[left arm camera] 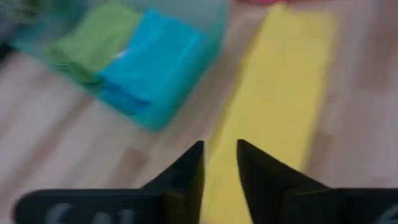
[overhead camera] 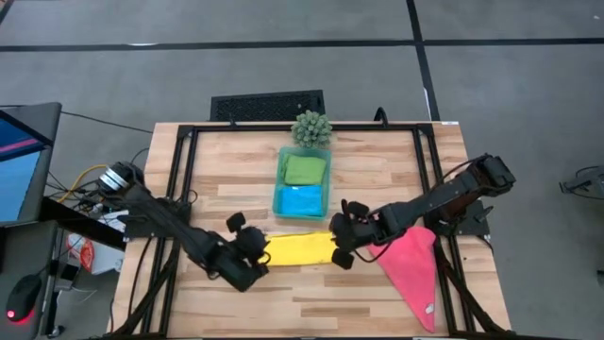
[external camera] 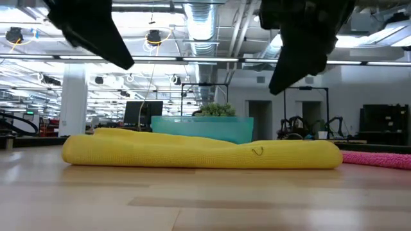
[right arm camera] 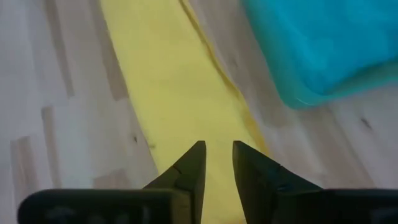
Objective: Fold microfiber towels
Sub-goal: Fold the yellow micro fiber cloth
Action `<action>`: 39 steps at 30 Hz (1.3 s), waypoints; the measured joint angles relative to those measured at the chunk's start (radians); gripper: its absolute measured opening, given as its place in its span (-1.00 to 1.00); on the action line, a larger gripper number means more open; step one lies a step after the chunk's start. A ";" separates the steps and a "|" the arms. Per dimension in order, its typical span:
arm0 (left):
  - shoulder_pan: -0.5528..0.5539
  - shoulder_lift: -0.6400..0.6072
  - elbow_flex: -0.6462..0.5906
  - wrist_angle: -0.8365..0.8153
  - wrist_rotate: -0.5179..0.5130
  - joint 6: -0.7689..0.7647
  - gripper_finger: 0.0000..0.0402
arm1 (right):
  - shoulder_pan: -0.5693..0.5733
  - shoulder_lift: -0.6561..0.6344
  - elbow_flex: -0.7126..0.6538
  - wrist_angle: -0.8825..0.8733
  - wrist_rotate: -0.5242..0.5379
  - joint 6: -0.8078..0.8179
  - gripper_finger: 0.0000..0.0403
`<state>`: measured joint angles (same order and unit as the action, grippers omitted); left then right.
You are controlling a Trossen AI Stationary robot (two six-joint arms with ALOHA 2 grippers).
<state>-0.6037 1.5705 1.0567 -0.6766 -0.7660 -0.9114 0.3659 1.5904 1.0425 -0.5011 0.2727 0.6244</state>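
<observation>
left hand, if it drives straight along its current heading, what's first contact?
Most likely the yellow towel: the left hand sits over its end, slightly open, pointing along the folded strip. The teal tray with the blue towel lies off to one side. Height above the towel is unclear.

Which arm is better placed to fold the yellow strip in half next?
Neither clearly. The left end effector hovers at one end of the yellow towel, the right end effector at the other, both slightly open. Either could probably start.

no readable text, labels, brands or numbers anywhere on the table or beyond
</observation>
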 joint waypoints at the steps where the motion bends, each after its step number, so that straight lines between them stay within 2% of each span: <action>1: -0.004 -0.023 -0.045 0.093 0.003 0.014 -0.67 | 0.005 0.000 -0.015 0.036 0.002 -0.003 -0.50; 4: -0.008 -0.067 -0.183 0.357 0.075 0.076 -0.93 | 0.007 0.001 -0.074 0.124 0.000 0.011 -0.54; 6: 0.002 -0.065 -0.256 0.503 0.135 0.091 -0.96 | 0.007 0.001 -0.104 0.146 -0.001 0.029 -0.57; 8: 0.015 -0.062 -0.308 0.568 0.164 0.085 -0.97 | 0.005 0.001 -0.125 0.161 -0.006 0.031 -0.60; 13: 0.074 -0.036 -0.383 0.589 0.151 0.033 -0.99 | 0.005 0.001 -0.172 0.226 -0.013 0.039 -0.65; 16: 0.106 -0.027 -0.408 0.611 0.194 0.047 -1.00 | 0.005 0.001 -0.208 0.243 -0.013 0.075 -0.66; 26: 0.145 0.073 -0.406 0.687 0.281 0.099 -1.00 | -0.004 0.001 -0.322 0.286 -0.014 0.174 -0.67; 30: 0.150 0.103 -0.405 0.682 0.279 0.084 -1.00 | -0.011 0.001 -0.357 0.289 -0.013 0.200 -0.67; 39: 0.153 0.090 -0.387 0.653 0.315 0.065 -1.00 | -0.017 -0.007 -0.352 0.267 -0.013 0.220 -0.67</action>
<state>-0.4508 1.6602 0.6699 -0.0236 -0.4505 -0.8467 0.3489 1.5834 0.6901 -0.2344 0.2600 0.8446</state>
